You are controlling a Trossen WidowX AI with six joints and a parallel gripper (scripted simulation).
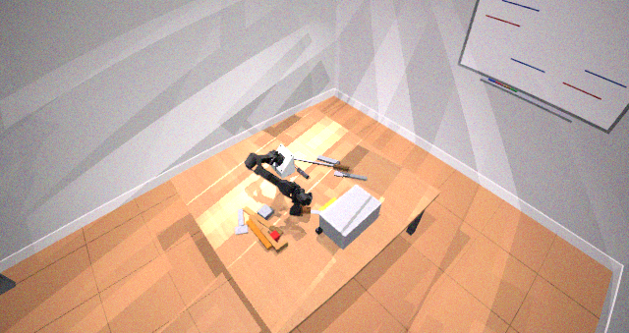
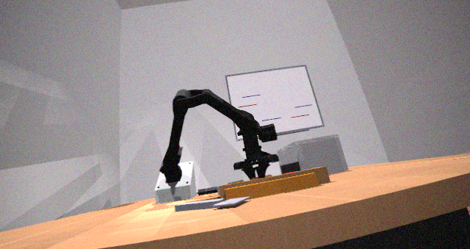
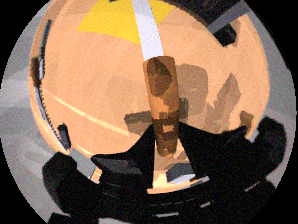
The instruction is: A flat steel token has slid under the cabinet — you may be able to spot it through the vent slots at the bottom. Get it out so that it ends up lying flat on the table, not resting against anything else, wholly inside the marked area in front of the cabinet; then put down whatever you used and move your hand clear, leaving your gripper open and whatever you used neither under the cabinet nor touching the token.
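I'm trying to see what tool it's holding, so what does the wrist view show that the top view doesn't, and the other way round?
Only the wrist view shows the tool closely: a brown handle clamped in the gripper, with a pale blade reaching over the yellow marked area toward the dark underside of the cabinet.

Only the top view shows the layout: the whole cabinet, the spare tools behind it, the wooden strips with a red block, and the arm's base.

Both show the gripper low over the table, in front of the cabinet.

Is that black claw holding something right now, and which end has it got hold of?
Yes. The gripper is shut on a tool with a brown wooden handle and a pale flat blade, gripping the handle end. The blade reaches forward over the yellow marked area.
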